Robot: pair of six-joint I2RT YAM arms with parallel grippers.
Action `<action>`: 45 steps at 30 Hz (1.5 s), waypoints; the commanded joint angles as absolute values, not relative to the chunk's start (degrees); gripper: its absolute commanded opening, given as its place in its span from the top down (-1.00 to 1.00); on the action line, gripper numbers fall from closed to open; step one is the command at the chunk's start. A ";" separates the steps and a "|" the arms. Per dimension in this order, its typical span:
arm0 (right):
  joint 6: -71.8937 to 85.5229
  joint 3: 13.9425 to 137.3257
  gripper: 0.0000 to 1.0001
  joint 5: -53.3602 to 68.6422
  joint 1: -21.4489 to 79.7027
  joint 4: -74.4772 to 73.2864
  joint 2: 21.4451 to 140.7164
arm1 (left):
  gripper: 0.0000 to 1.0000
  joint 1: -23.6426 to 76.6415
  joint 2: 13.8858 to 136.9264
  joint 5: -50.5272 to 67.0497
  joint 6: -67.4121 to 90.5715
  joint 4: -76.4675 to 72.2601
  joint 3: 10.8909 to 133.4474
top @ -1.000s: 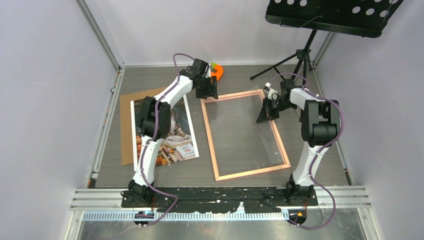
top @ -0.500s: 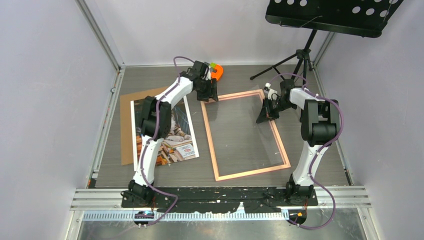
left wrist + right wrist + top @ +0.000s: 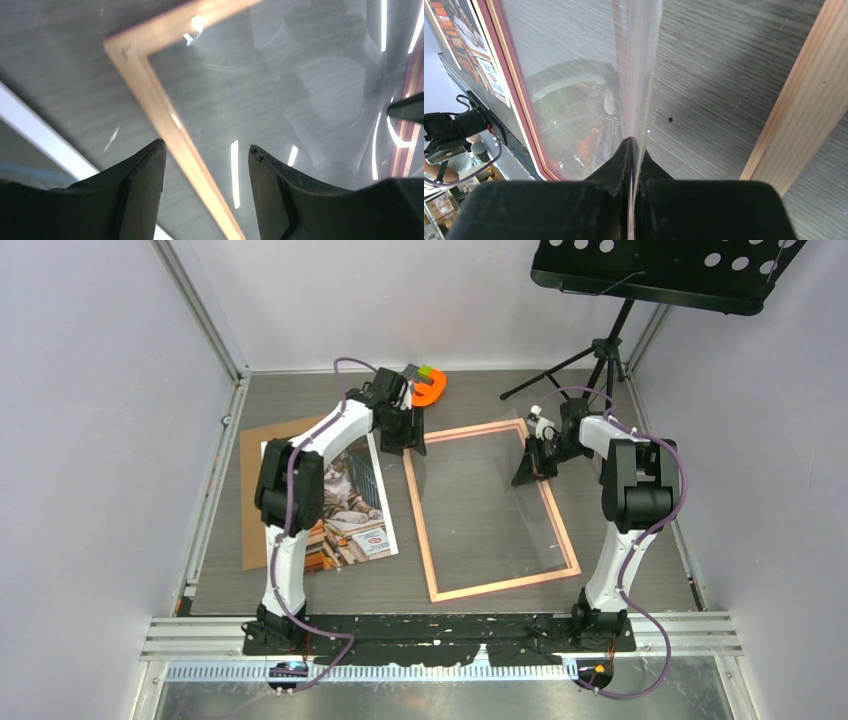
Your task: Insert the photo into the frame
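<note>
top view: the task looks barely begun. the photo (image 3: 350,502) lies flat on the brown backing board (image 3: 252,502) at the left of the surface (image 3: 470,392). it is outside the frame (image 3: 506,582), which lies just beside it to the right. the right claw (image 3: 528,472) is closed on the right edge of the clear pane (image 3: 480,502), near the frame's far right corner, and that edge looks slightly raised off the rail. the left claw (image 3: 410,440) hovers over the frame's far left corner, with the photo just beside it, untouched. left to do, by my reading: get the pane out of the way, carry the photo across, seat it and add the board.

left wrist view: this claw is open and holds nothing. its fingers stand either side of the frame's left rail, with the corner just ahead. i cannot tell whether they touch the rail. a pale strip at the left may be the photo's border.

right wrist view: the fingers are pressed shut on the pane's thin edge, seen edge-on. the frame's wooden rail lies to the right, apart from that edge. the photo shows at the far upper left, well apart from this claw.
</note>
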State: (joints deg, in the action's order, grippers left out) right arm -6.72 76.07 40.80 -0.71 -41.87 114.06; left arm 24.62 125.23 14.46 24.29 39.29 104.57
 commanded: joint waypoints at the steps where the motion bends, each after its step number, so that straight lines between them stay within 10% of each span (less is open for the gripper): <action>1: -6.24 76.67 0.89 38.79 0.00 -39.34 112.41 | -0.21 24.39 116.34 13.19 23.08 40.87 97.03; 45: -2.50 70.88 0.89 41.19 -0.80 -34.71 106.00 | 0.87 30.80 115.26 18.01 24.31 37.52 83.50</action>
